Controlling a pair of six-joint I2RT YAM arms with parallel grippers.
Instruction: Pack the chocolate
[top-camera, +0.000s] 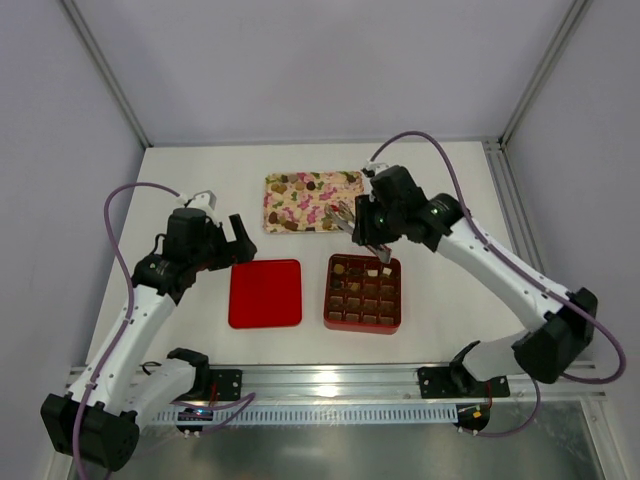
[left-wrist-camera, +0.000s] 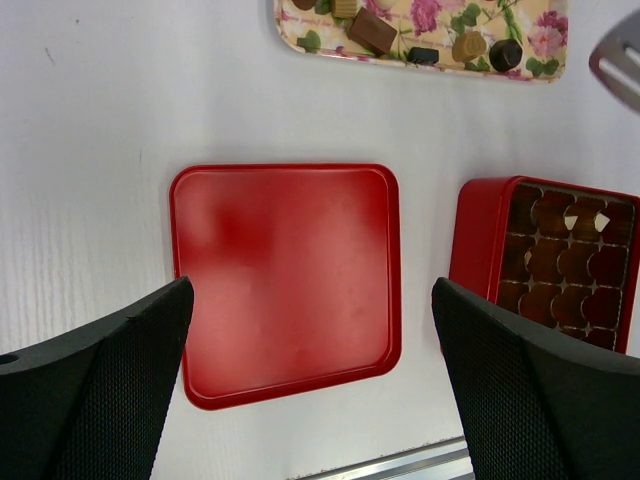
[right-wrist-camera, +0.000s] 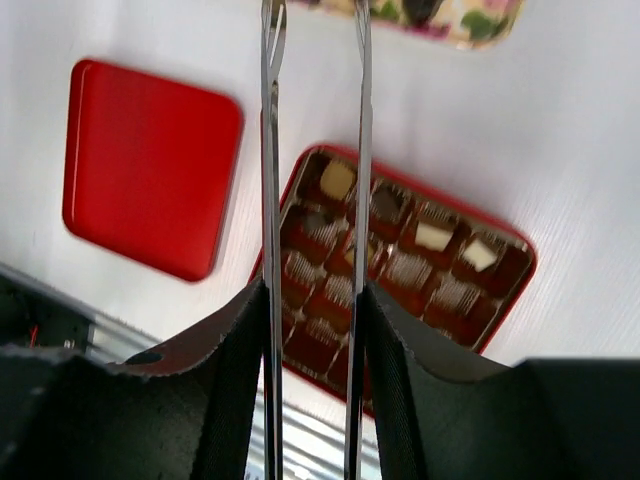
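Chocolate pieces (top-camera: 291, 183) lie scattered on the floral tray (top-camera: 300, 208); others sit in the far rows of the red gridded box (top-camera: 327, 296), among them a cream one (right-wrist-camera: 338, 180). My right gripper (right-wrist-camera: 313, 300) is shut on a pair of metal tongs (right-wrist-camera: 271, 150), held above the box's far edge. The tong blades stand apart with nothing between them, and their tips (top-camera: 345, 213) reach over the tray's right end. My left gripper (left-wrist-camera: 312, 340) hangs open and empty over the red lid (left-wrist-camera: 285, 280).
The red lid (top-camera: 265, 293) lies flat just left of the box. The tray sits behind both. An aluminium rail (top-camera: 330, 380) runs along the near table edge. White walls enclose the left, back and right sides.
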